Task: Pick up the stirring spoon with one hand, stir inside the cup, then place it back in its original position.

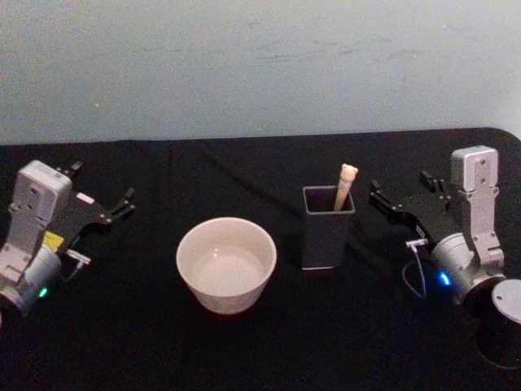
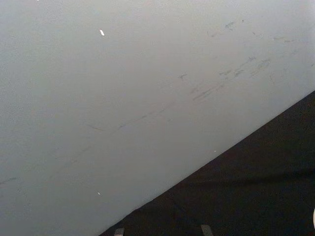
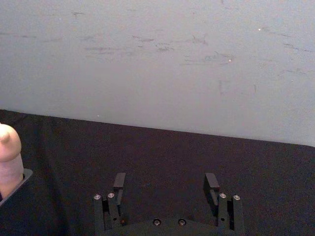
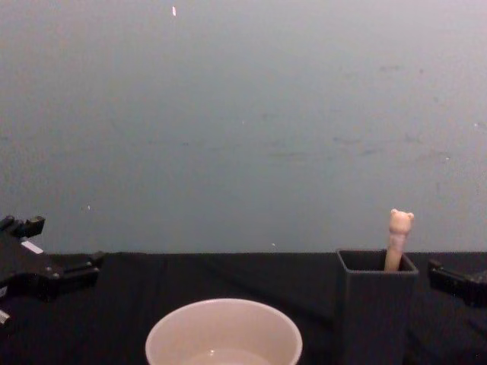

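Both claws hang idle above the black table [image 1: 269, 342], and we take the holder [image 1: 328, 226] as our landmark. Our right claw [image 1: 399, 199] hovers just to the right of the holder, not touching it, with its two fingers [image 3: 119, 183] spread apart and nothing between them. Our left claw [image 1: 104, 204] hovers well to the left of the holder, beyond the cup, its dark fingers likewise apart around nothing. We see the spoon [image 1: 343, 187] standing inside the holder, leaning toward its back right corner, with the beige handle and small bear head poking above the rim; its bowl is hidden inside the dark walls. From the chest camera the bear head [image 4: 400, 220] rises clear above the holder's top edge. In the right wrist view the rounded pale tip of the handle [image 3: 9, 157] shows at the holder's corner. Our cup [image 1: 226, 265] stands just left of the holder and a little nearer to us, upright, apart from it. A pale grey wall [image 1: 260, 65] runs behind the table.
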You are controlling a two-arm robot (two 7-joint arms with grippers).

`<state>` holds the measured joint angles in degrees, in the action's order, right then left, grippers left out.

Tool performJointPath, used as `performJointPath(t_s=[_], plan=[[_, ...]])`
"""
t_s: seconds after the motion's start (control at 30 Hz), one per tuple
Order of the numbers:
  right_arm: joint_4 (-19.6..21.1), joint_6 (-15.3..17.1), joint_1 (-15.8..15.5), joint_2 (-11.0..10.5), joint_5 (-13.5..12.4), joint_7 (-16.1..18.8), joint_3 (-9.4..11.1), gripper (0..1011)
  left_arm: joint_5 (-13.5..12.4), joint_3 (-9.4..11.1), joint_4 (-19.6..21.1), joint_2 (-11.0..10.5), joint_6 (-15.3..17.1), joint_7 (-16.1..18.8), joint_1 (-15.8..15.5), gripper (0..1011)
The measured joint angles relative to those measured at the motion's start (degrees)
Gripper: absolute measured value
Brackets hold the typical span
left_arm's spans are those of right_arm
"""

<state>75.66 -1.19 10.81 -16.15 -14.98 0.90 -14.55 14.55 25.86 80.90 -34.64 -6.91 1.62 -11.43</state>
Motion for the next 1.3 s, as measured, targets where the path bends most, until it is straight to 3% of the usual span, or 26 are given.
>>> performJointPath(t_s=[1.3], plan=[[0.6, -0.3, -0.2, -0.2, 0.0, -0.4, -0.2, 1002, 0.0, 0.0, 0.0, 0.0, 0.0, 0.0, 0.0, 1001]])
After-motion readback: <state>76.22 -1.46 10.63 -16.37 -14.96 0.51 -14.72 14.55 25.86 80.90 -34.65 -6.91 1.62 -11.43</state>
